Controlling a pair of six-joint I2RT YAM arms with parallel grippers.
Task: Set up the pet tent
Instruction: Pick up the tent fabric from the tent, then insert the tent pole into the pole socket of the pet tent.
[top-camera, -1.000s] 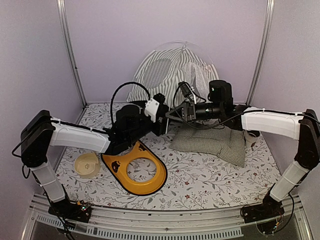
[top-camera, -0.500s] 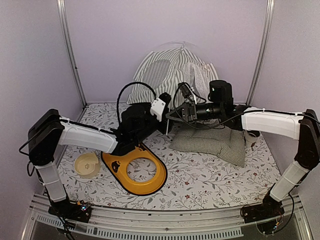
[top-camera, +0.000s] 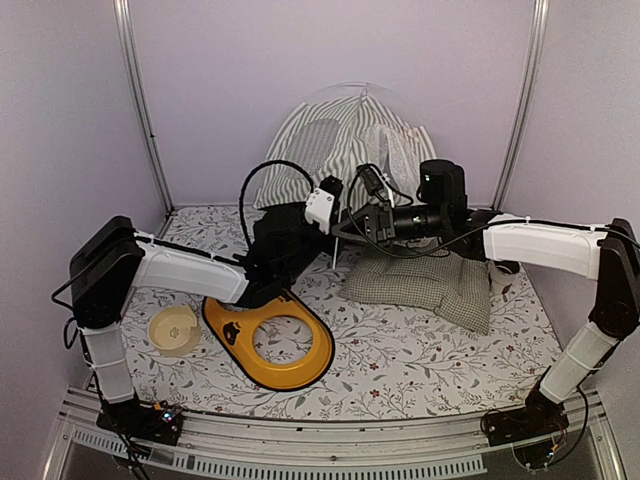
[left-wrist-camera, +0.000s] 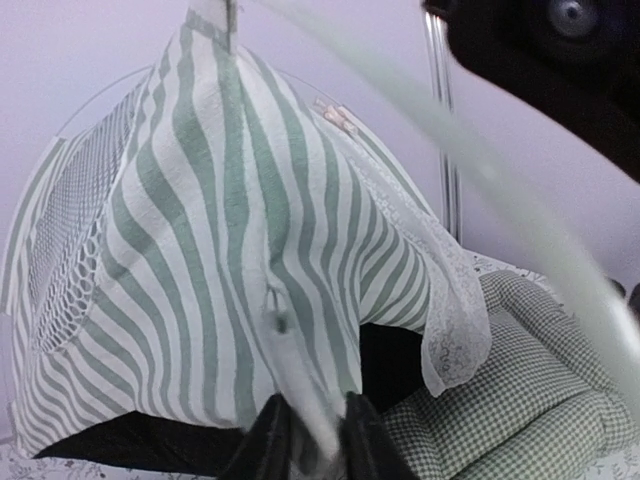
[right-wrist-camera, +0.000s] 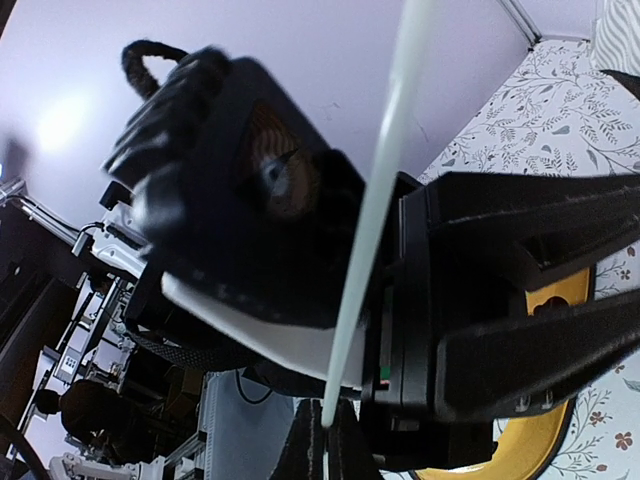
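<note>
Left wrist view: the left gripper (left-wrist-camera: 312, 445) is found closing on a lower corner of the pet tent (left-wrist-camera: 230, 250). This pinch is hidden beneath the arms in the top external view. From above, the tent is recorded standing centrally against the back wall (top-camera: 220, 80), just behind the green-checked cushion (top-camera: 430, 280). The white pole (left-wrist-camera: 500, 180) arcs across to the right gripper (right-wrist-camera: 322, 440), which is clenched on it near its end; the right wrist view shows that. It is judged that the pole tip is to be seated in the corner. The fabric should be held taut, the pole bowed gradually and the tip aligned before pushing.
</note>
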